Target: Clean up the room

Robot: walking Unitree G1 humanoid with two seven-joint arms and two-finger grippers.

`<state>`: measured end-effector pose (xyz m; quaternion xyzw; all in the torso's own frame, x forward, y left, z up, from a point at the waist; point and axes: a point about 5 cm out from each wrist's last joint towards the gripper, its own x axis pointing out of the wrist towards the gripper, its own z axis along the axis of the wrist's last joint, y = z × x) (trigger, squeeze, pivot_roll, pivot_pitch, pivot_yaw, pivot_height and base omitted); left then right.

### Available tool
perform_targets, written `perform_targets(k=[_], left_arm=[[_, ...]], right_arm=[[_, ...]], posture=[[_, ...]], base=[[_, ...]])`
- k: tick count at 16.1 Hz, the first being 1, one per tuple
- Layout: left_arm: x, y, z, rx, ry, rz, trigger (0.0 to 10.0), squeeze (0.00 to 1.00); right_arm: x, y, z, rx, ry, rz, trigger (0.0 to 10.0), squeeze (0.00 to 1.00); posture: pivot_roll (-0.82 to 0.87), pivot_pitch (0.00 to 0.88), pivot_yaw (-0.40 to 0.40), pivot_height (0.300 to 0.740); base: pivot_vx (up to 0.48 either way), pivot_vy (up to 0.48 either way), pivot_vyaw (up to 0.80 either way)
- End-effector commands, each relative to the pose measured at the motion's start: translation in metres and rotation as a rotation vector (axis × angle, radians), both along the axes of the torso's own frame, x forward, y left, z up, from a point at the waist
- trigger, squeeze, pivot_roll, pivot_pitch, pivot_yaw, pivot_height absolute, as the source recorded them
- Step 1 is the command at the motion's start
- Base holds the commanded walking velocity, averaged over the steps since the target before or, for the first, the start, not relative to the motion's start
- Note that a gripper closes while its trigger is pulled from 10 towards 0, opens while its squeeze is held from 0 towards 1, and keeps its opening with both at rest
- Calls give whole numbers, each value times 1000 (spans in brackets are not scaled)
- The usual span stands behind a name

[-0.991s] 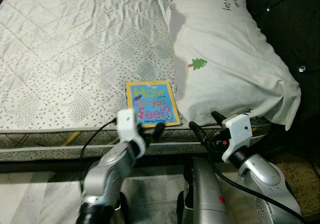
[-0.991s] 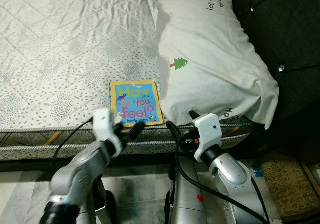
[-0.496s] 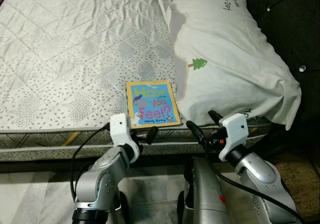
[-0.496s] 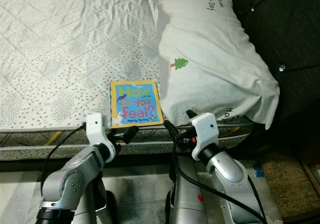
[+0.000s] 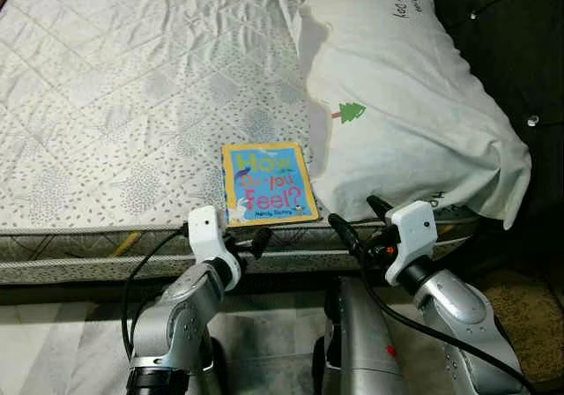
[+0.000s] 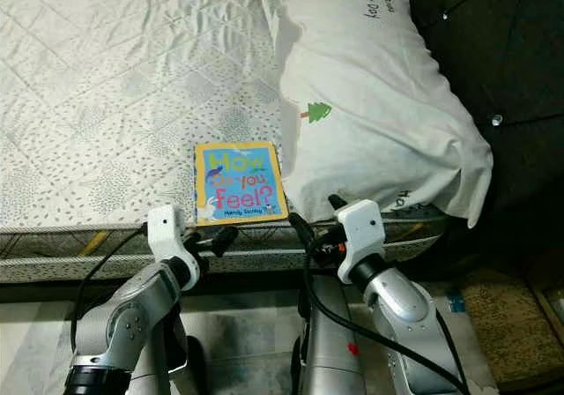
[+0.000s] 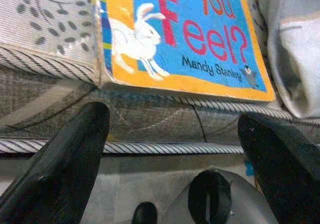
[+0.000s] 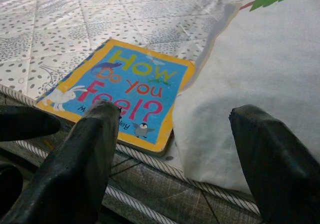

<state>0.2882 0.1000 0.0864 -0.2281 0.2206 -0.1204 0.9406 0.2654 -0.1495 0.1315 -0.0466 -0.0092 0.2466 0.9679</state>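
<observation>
A picture book [image 5: 267,183] with an orange border and blue cover, titled "How Do You Feel?", lies flat on the bed near its front edge, against a white pillow [image 5: 397,104]. My left gripper [image 5: 249,245] hangs open just below the mattress edge, in front of the book's near left corner. The left wrist view has the book [image 7: 180,34] right above the spread fingers [image 7: 65,159]. My right gripper [image 5: 359,219] is open at the mattress edge, by the book's right corner and the pillow's lower end. The right wrist view looks over the book [image 8: 125,89] and pillow [image 8: 250,59].
The quilted white mattress [image 5: 132,86] stretches away to the left and back. A dark tufted headboard [image 5: 520,51] rises behind the pillow on the right. A brown rug [image 5: 529,298] lies on the floor at the lower right.
My left arm has dropped and drawn back, so its gripper is now lower and further left, below the mattress edge. The right gripper has barely shifted. The book has not moved.
</observation>
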Motion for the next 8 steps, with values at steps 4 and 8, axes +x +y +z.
perform_targets(k=[4,8], left_arm=[[7,-5,-4,-16,3,7,10000,1000],[12,-1,-6,-7,1,31,10000,1000]], right_arm=[[-2,-1,-3,-5,4,-5,10000,0],[-3,-2,-3,-7,4,-7,10000,0]], posture=[[-88,234,-29,539],[-92,236,-30,539]], base=[[0,0,0],[0,0,0]])
